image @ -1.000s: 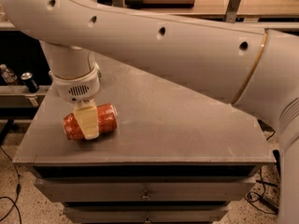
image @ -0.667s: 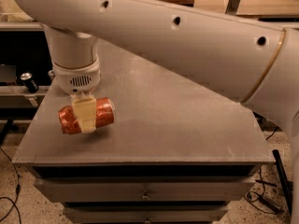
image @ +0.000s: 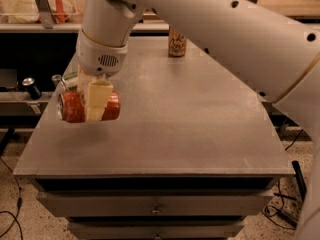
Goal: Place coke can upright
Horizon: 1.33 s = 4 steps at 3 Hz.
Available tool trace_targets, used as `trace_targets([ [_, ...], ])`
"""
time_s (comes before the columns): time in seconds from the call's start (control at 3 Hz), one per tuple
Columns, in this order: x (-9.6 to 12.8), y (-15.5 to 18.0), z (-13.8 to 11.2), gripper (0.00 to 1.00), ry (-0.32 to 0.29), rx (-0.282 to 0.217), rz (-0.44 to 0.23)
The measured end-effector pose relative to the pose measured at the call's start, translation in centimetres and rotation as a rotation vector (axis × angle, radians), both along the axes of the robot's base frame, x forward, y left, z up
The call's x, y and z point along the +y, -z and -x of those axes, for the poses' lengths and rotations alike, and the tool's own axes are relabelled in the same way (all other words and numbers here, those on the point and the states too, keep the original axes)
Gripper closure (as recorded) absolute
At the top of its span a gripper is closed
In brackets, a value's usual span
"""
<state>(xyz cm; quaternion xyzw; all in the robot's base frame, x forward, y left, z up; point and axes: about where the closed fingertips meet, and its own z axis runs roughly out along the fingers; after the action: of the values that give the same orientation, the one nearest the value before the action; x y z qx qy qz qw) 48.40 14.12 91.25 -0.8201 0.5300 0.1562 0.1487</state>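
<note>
The coke can [image: 71,107] is red-orange with a silver top facing left. It lies on its side in my gripper [image: 96,104], lifted off the grey table [image: 190,119] above its left part. The gripper is shut on the can, with one cream finger [image: 97,100] across the can's front. The white arm reaches in from the upper right.
A tan-gold can [image: 177,43] stands upright at the table's far edge. A green can [image: 70,80] lies partly hidden behind the gripper at the table's left edge. A dark can [image: 32,87] sits on a lower shelf to the left. Drawers are below the tabletop.
The gripper has lifted the coke can off the table and carried it slightly left. The can stays horizontal in the grip.
</note>
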Motion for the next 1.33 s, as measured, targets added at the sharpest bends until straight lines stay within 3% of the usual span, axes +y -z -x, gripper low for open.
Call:
trace_targets([
  [0.33,-0.3,-0.7,-1.1,1.00,0.007,0.102,-0.130],
  [0.67,0.1,-0.8,-0.9,1.00,0.004,0.111,-0.145],
  [1.0,0.2,-0.9,-1.2,1.00,0.057,0.101,-0.153],
  [1.33,-1.2,-1.2,-1.1,1.00,0.179,0.107,-0.197],
])
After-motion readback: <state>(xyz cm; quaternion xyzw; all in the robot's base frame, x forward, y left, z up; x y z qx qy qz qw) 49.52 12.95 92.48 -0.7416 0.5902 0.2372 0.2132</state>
